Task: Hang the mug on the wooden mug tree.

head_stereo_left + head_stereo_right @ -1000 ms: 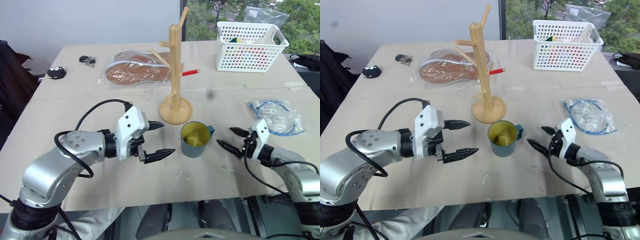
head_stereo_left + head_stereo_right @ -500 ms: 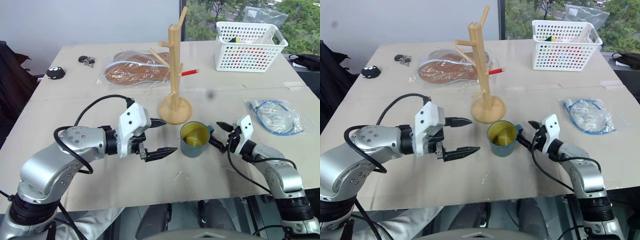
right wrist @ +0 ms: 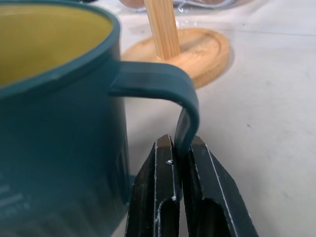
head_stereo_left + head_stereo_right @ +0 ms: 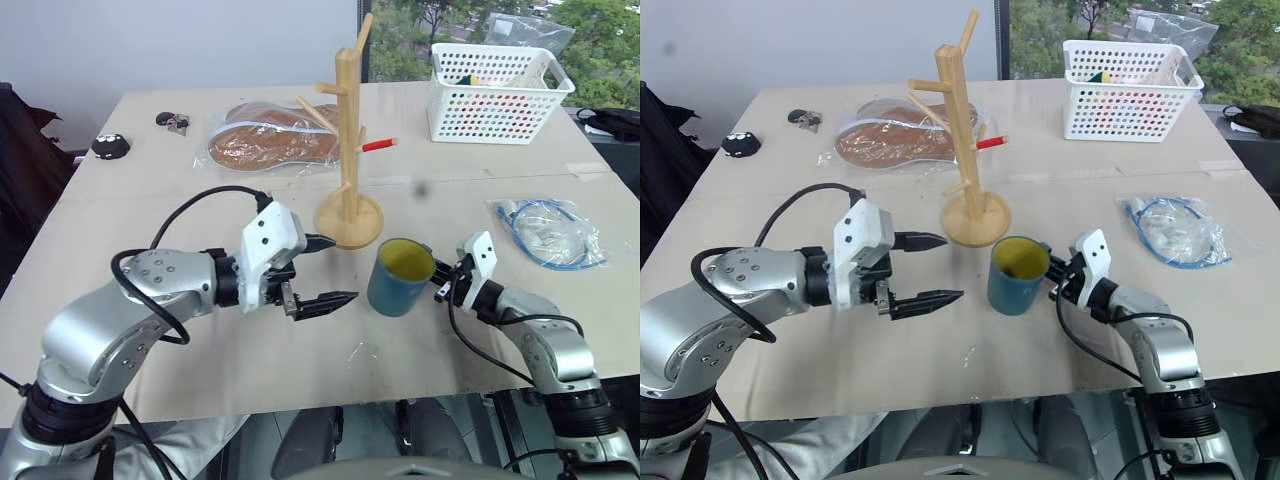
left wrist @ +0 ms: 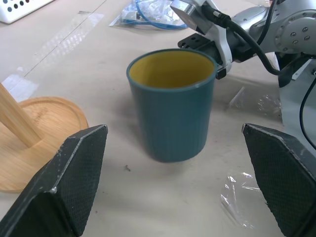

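The teal-blue mug [image 4: 398,280] with its yellow inside stands tilted on the table, just in front of the round base of the wooden mug tree [image 4: 349,130]. My right gripper [image 3: 180,163] is shut on the lower part of the mug's loop handle [image 3: 186,111], coming at it from the right. In the head views the right gripper [image 4: 441,286] sits tight against the mug's right side. To the left of the mug my left gripper [image 4: 336,272] hovers open with nothing between its fingers, and the mug [image 5: 172,103] faces it.
A white basket [image 4: 500,82] stands at the back right. A clear bag of blue cable [image 4: 552,232] lies right of my right arm. A bag with brown contents [image 4: 268,140] lies behind the tree, which has a red-tipped peg. Small black items [image 4: 113,146] sit far left.
My right gripper moved left to the mug's handle and shut on it. The mug, upright before, now tilts. The left gripper stayed open in place.
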